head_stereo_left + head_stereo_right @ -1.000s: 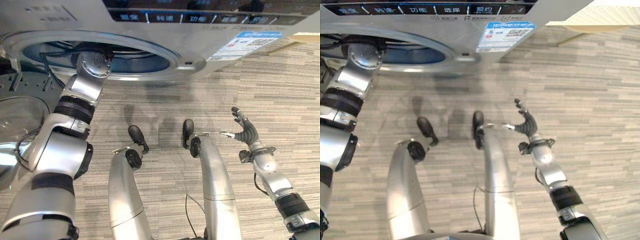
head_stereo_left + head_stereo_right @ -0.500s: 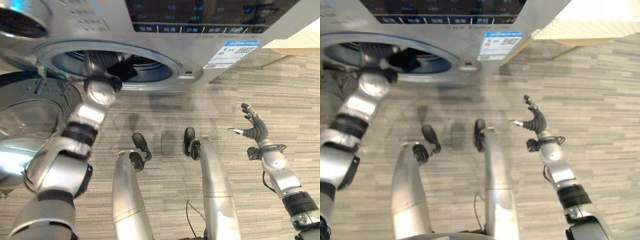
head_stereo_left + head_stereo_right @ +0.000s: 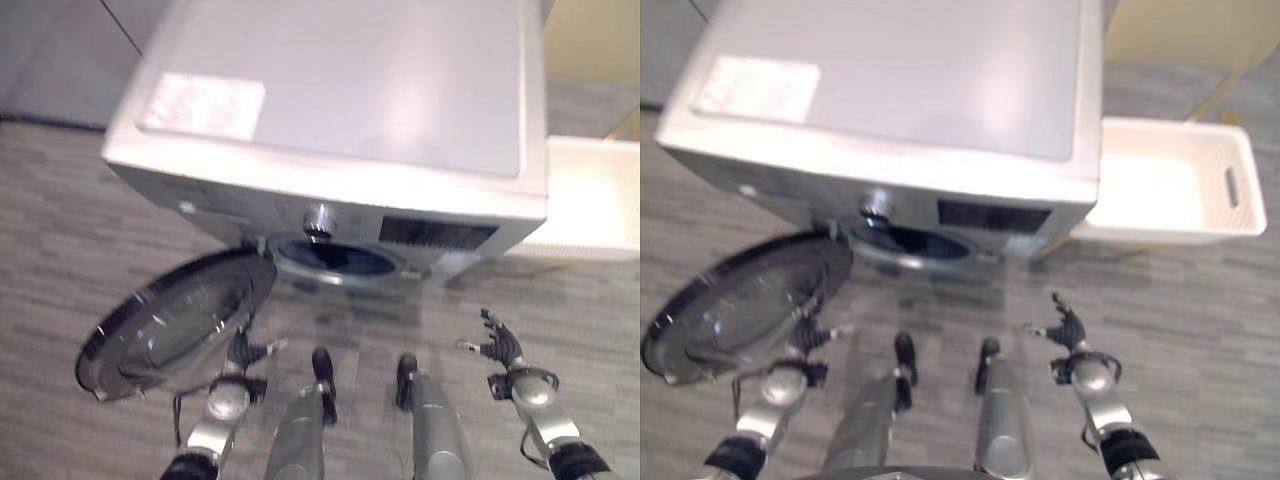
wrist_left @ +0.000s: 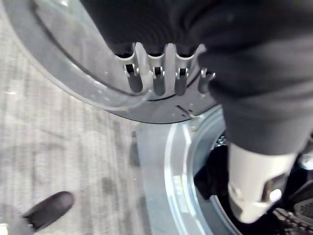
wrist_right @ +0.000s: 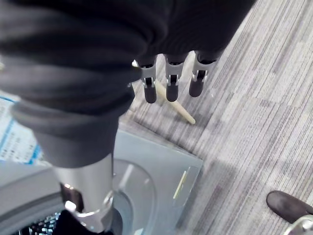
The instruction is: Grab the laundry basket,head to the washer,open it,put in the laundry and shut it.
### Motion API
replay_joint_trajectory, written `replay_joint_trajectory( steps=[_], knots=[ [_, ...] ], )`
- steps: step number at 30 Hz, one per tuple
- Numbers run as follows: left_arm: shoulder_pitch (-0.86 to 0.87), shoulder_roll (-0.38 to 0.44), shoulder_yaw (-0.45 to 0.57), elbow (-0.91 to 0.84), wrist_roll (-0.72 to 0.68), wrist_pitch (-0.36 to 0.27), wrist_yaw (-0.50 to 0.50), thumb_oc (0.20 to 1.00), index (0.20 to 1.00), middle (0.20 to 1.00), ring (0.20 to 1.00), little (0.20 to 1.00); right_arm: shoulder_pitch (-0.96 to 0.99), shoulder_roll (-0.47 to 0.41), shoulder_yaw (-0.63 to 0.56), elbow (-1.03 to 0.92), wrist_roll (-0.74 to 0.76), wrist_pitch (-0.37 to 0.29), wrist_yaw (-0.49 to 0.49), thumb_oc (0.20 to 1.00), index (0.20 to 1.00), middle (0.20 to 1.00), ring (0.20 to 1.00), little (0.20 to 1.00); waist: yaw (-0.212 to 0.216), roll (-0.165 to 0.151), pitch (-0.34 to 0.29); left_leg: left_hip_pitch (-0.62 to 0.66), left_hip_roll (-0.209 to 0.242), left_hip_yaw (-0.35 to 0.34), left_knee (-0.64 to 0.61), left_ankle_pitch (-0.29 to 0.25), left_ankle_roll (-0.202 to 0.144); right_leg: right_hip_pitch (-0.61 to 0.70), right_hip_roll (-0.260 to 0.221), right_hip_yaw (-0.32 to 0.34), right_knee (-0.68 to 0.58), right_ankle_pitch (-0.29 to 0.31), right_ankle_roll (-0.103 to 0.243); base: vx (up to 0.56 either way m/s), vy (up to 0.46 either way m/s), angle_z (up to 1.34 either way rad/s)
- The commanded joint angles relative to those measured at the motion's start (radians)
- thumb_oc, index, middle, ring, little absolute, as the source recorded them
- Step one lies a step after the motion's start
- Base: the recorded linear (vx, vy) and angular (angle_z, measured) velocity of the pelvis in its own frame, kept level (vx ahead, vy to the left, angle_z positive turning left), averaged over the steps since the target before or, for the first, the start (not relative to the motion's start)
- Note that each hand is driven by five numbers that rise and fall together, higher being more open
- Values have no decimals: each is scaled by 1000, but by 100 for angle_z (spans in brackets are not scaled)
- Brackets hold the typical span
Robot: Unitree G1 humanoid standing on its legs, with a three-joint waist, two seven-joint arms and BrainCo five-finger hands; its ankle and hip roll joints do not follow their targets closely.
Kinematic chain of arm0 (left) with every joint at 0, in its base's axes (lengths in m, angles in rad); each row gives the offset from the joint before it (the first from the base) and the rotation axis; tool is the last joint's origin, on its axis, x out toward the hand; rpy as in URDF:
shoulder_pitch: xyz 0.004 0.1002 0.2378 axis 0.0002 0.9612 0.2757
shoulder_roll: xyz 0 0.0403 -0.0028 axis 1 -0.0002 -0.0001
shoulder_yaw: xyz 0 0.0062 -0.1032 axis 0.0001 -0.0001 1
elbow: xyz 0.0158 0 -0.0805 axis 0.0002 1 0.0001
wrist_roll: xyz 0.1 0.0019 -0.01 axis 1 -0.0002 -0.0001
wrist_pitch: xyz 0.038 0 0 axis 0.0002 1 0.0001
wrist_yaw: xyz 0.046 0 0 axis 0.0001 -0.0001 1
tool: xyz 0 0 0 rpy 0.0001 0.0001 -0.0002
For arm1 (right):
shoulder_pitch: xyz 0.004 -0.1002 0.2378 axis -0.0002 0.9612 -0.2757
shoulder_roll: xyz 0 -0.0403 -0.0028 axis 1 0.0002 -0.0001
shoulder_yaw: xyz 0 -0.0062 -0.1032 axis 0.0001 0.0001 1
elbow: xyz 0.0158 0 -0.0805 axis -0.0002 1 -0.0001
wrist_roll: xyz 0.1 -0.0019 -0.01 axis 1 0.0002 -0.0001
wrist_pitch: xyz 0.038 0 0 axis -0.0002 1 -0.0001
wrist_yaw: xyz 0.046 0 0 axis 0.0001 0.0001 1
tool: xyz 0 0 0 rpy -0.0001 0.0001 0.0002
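Note:
The silver washer (image 3: 340,110) stands ahead, its round door (image 3: 170,320) swung wide to the left and the drum opening (image 3: 335,258) uncovered. Something dark lies inside the drum (image 4: 209,177). My left hand (image 3: 243,352) hovers low beside the door's inner edge, fingers (image 4: 156,81) straight over the glass and holding nothing. Out to the right of the opening, my right hand (image 3: 1065,326) is spread open above the floor, fingers (image 5: 168,85) straight. The white laundry basket (image 3: 1240,190) sits against the washer's right side and looks empty.
Grey striped carpet covers the floor in front of the washer. A pale wooden leg (image 5: 176,105) stands near the washer's right corner. The open door takes up the floor space at the left.
The camera has pulled far back and up, so most of the washer top shows. My left arm has come out of the drum and now hangs low by the door. The right hand stays open.

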Motion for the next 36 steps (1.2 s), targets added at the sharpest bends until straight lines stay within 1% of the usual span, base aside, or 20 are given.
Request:
replay_joint_trajectory(
  steps=[1,3,4,5,6,7,9,10,11,12,13,15,16,17,18,19,21,23,30,36],
  knots=[
    [-26,13,29,11,33,-24,-10,1000,1000,1000,1000,1000,6,-29,-17,20,-62,-6,9,1000,1000,1000,1000,1000,-9,0,-10,83,-22,-17,-29,-94,-17,63,-1,0,-269,229,90,85,138,-10],
    [0,-6,38,52,55,-20,1,1000,1000,1000,1000,1000,12,-14,-16,53,-83,1,2,1000,1000,1000,1000,1000,-1,4,-22,154,-28,-4,-122,-47,-15,101,-5,-14,-295,271,116,11,130,-26],
    [-4,-7,44,69,60,-18,4,1000,1000,1000,1000,1000,8,-9,-15,64,-84,2,0,1000,1000,1000,1000,1000,-1,11,-30,167,-18,-3,-152,-29,-14,95,4,-3,-272,258,119,-111,91,-41],
    [2,-8,39,86,71,-16,2,1000,1000,1000,1000,1000,12,3,-9,90,-79,6,3,1000,1000,1000,1000,1000,1,26,-30,201,-5,2,-195,3,-8,120,45,27,-188,187,114,-105,59,-34],
    [1,-8,39,87,71,-16,2,1000,1000,1000,1000,1000,11,4,-9,90,-79,5,3,1000,1000,1000,1000,1000,2,26,-32,198,-4,3,-195,4,-8,118,46,28,-189,190,114,-198,36,-14],
    [4,-11,31,102,87,-9,5,1000,1000,1000,1000,1000,16,18,-4,121,-78,5,4,1000,1000,1000,1000,1000,9,33,-39,216,8,6,-215,23,-5,161,77,39,-84,123,99,-152,-24,-5],
    [6,-10,32,104,91,-9,9,1000,1000,1000,1000,1000,19,27,1,139,-82,5,4,1000,1000,1000,1000,1000,18,38,-56,215,16,9,-227,37,-8,184,90,42,-34,114,95,-143,-76,16],
    [27,-12,39,90,88,-7,11,1000,1000,1000,1000,1000,28,41,4,140,-85,8,5,1000,1000,1000,1000,1000,48,21,-81,202,14,13,-238,59,-18,292,105,22,-70,61,84,-157,-184,22],
    [18,-9,39,90,88,-7,14,1000,1000,1000,1000,1000,23,47,13,150,-79,6,3,1000,1000,1000,1000,1000,63,12,-93,172,16,17,-242,81,-30,337,126,24,-184,32,69,-296,-305,-7],
    [26,-15,44,85,89,-6,15,1000,1000,1000,1000,1000,25,60,16,156,-63,9,-3,1000,1000,1000,1000,1000,83,7,-109,126,24,6,-249,135,-55,355,169,45,-307,-6,36,-326,-234,-32],
    [16,-21,43,90,89,-6,22,1000,1000,1000,1000,1000,17,52,18,154,-56,3,-10,1000,1000,1000,1000,1000,89,13,-105,87,33,10,-249,166,-76,350,181,55,-339,3,28,-336,-171,-29],
    [8,-32,35,89,89,-6,18,1000,1000,1000,1000,1000,16,42,11,145,-54,5,-14,1000,1000,1000,1000,1000,92,21,-97,45,41,10,-245,192,-105,354,188,37,-392,19,18,-289,-49,10],
    [2,-34,31,89,91,-8,15,1000,1000,1000,1000,1000,16,38,8,143,-47,4,-15,1000,1000,1000,1000,1000,93,20,-90,34,39,7,-231,182,-105,351,184,31,-401,24,15,-348,1,41],
    [3,-37,24,94,99,-10,6,1000,1000,1000,1000,1000,18,34,4,154,-48,4,-13,1000,1000,1000,1000,1000,81,9,-88,34,26,-11,-169,131,-81,340,161,3,-407,46,18,-242,19,31],
    [3,-37,24,94,99,-10,6,1000,1000,1000,1000,1000,18,34,4,154,-48,4,-13,1000,1000,1000,1000,1000,81,9,-89,33,26,-11,-169,130,-81,339,161,3,-407,46,18,-236,53,25],
    [9,-36,24,87,98,-11,2,1000,1000,1000,1000,1000,23,34,5,164,-52,5,-6,1000,1000,1000,1000,1000,68,-7,-89,58,15,-30,-86,61,-64,329,134,-13,-393,65,15,-108,56,29],
    [15,-35,24,82,99,-12,0,1000,1000,1000,1000,1000,25,34,-1,179,-58,4,-3,1000,1000,1000,1000,1000,51,-8,-109,127,15,-41,-87,1,-61,325,125,-26,-397,73,18,-30,88,38],
    [23,-25,20,48,130,-9,15,1000,1000,1000,1000,1000,40,38,-10,178,-56,4,2,1000,1000,1000,1000,1000,44,1,-128,159,8,-55,-122,4,-56,331,131,-28,-397,73,19,88,89,33],
    [-21,56,21,-35,245,-10,56,1000,1000,1000,1000,1000,37,53,-20,193,-59,8,2,1000,1000,1000,1000,1000,28,7,-178,260,-13,-33,-237,7,-50,374,118,-20,-417,96,44,116,111,13],
    [-148,240,66,-82,386,2,135,1000,1000,1000,1000,1000,48,35,-8,145,-79,2,12,1000,1000,1000,1000,1000,7,7,-200,282,-17,-1,-249,-19,-50,369,106,-5,-415,115,70,48,94,-19]
  ],
)
